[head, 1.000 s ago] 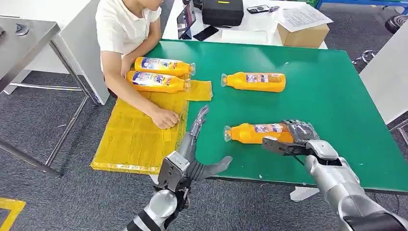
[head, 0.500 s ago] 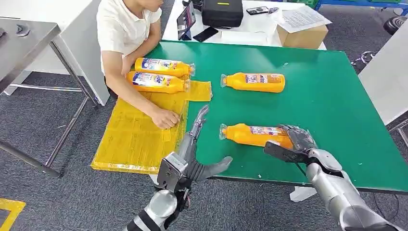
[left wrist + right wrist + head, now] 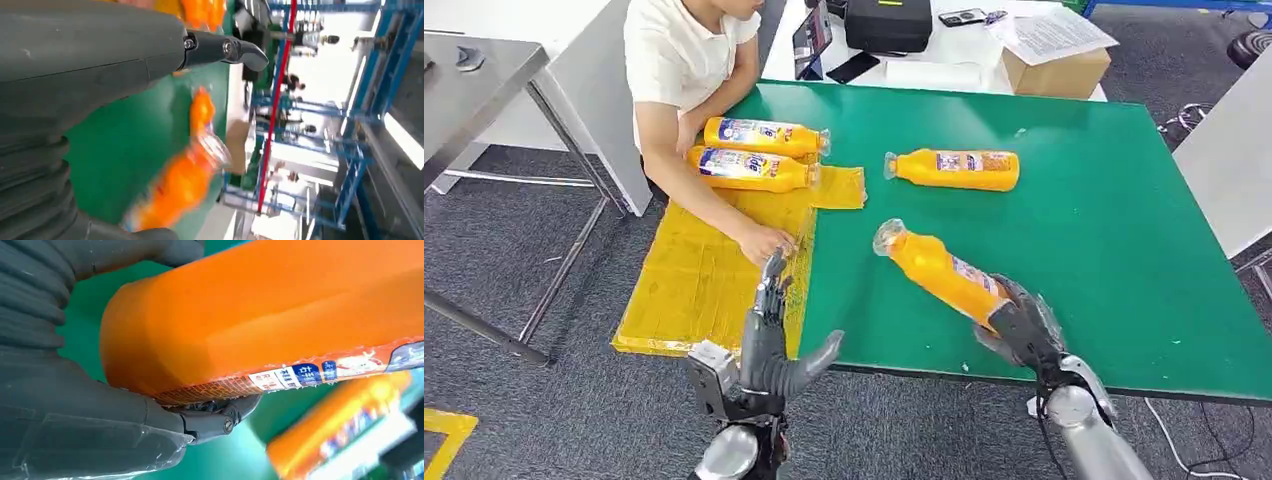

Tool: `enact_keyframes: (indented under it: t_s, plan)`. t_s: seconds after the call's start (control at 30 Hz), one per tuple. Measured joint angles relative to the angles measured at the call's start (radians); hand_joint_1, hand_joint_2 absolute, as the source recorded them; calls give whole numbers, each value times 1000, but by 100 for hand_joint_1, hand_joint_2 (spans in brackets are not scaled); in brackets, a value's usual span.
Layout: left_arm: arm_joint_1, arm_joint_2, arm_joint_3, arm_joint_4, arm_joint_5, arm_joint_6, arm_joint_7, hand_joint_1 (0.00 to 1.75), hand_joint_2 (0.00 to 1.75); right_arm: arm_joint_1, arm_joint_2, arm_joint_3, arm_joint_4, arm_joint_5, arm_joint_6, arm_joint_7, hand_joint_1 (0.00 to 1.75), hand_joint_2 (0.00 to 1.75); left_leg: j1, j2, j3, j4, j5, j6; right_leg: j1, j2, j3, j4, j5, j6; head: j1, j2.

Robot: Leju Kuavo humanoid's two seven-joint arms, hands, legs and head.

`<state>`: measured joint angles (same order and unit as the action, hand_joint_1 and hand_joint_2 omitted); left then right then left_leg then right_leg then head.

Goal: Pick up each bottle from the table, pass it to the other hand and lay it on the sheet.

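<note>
Orange and tilted, the held bottle (image 3: 936,271) sits in the right hand (image 3: 1021,328), which grips it by the base so the neck end stays free, I'd guess for the other hand to take. Its long axis runs on a diagonal, cap up and toward the sheet side, base low near the table's near edge, and it looks raised off the green table (image 3: 1104,230). The left hand (image 3: 769,345) stands open at the near edge beside the yellow sheet (image 3: 694,290), fingers apart, holding nothing, seemingly waiting to receive. Further off, a person's hand (image 3: 766,243) rests on the sheet. Beyond, two bottles (image 3: 754,152) lie side by side on the sheet, and a fourth bottle (image 3: 954,168) lies on the table, caps pointing toward one another.
</note>
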<state>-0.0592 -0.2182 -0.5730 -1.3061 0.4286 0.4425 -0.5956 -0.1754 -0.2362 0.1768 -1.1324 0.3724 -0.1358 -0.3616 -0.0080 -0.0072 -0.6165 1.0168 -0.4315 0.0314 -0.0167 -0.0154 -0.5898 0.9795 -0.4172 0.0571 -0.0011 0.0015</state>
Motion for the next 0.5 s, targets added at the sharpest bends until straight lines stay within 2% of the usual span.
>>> enact_keyframes:
  t_s: [0.17,0.37,0.5]
  plan:
    - [59,20,28,-62,82,0,53,0,175,65,18,-69,-119,-39,-10,-2,175,175,0,0,-1,0,0,0,0,0,-1,0,0,0,0,0]
    - [72,24,45,-90,98,-8,60,0,175,94,33,-97,-178,-45,-11,-3,175,175,0,0,-1,0,0,0,0,0,-1,0,0,0,0,0]
    - [74,35,39,-94,140,-98,100,0,175,105,52,-103,-199,-59,-15,-15,175,175,0,1,-1,0,0,0,0,1,-1,0,0,0,0,0]
